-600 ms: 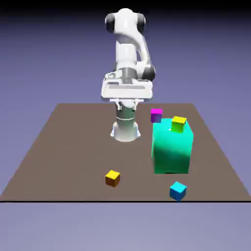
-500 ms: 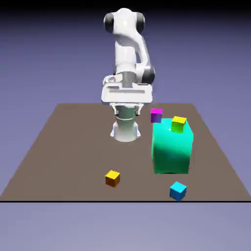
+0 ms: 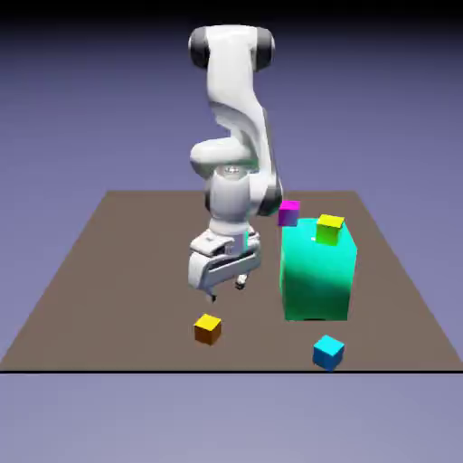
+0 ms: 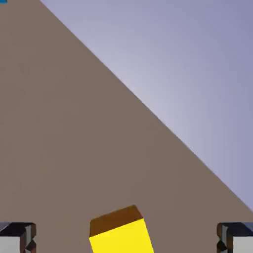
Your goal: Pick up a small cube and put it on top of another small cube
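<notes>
The big teal block [image 3: 316,280] was the bulkiest thing on the table [image 3: 127,289], standing tall to the exterior view's right of the gripper [image 3: 226,291] and apart from it. On top of the block sat the lime-yellow cube [image 3: 330,231], while the magenta cube [image 3: 288,213] showed behind the block, toward its left in the exterior view. The cyan cube [image 3: 328,353] lay in front of the block, on the side nearer the camera. The small cube [image 3: 208,330], yellow on top and orange on its sides, rested on the table to the exterior view's left of the block and a little nearer the camera. It sat flat, yellow face up, turned so that one upright edge pointed roughly at the camera, the wider-showing orange side to that edge's left. Being a cube, it had equal sides rather than a long axis. The gripper was released, its fingertips spread well apart, above the table, nearly over the small cube.
</notes>
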